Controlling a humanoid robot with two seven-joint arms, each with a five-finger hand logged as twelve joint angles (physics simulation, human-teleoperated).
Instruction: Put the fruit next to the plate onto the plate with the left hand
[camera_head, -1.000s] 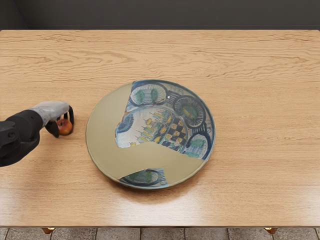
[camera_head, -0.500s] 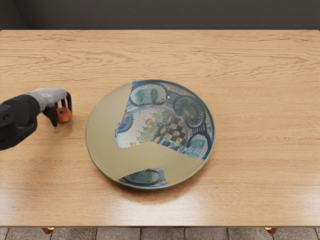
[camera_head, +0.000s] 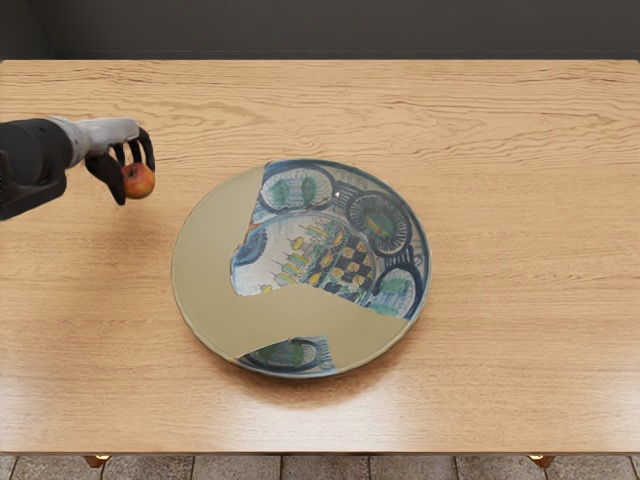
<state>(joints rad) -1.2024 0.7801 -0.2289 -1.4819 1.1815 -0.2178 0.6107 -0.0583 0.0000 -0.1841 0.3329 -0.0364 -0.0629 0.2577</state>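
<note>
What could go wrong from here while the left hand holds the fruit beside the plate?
1. The small round fruit sits only between the fingertips of the left hand; it might slip out and roll across the table.
2. It is left of the plate, not over it; an early release would likely miss the rim.
3. The plate looks shallow, so a dropped fruit could roll off.
</note>
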